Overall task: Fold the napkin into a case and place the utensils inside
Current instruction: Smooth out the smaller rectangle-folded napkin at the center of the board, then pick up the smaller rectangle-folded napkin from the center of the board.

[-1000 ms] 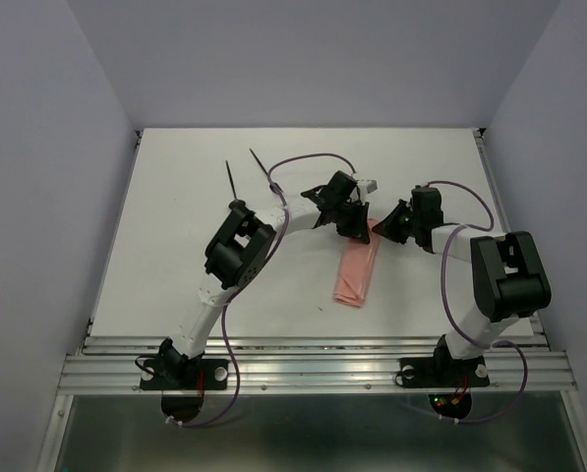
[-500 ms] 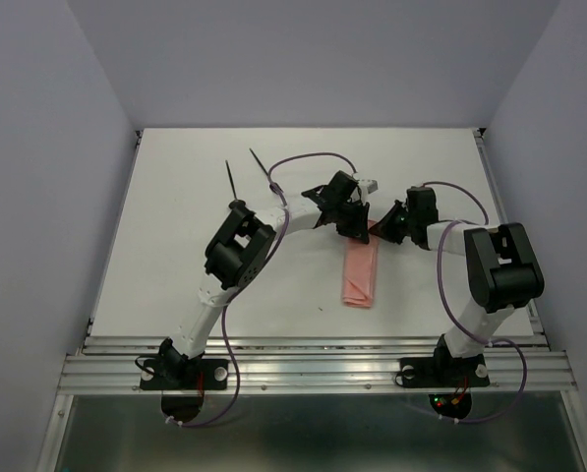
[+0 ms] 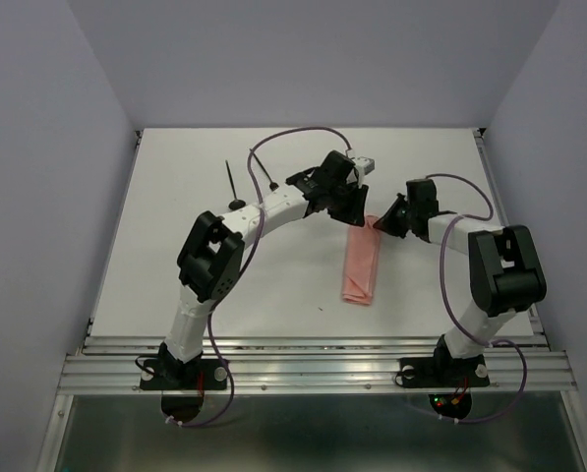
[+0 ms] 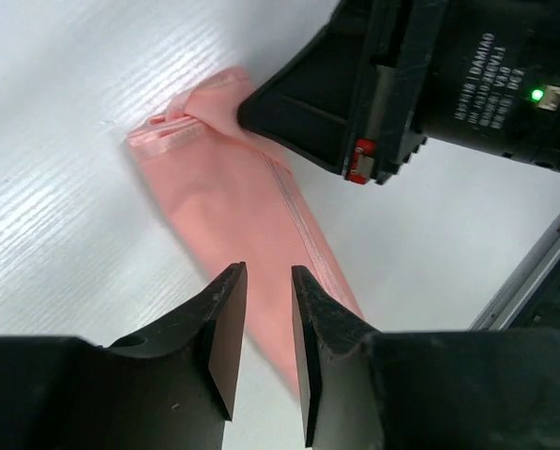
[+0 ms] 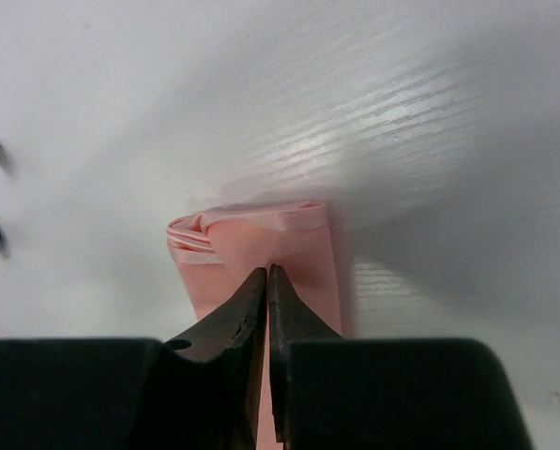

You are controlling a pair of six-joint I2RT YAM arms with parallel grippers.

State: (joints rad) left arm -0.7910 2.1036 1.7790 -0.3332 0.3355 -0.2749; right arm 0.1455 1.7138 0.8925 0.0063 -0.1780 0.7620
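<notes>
Now, left hand (image 4: 265, 274) loose, right hand (image 5: 266, 274) pinching the napkin (image 3: 360, 267).
Left jaws stand a little apart with nothing between them, poised over the folded pink strip. Right jaws are closed on its bunched far end. It lies narrow and flat on the white tabletop (image 3: 175, 226), between the two arms.

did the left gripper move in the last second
Yes. In the top view the left gripper has shifted a little toward the table's far edge.
</notes>
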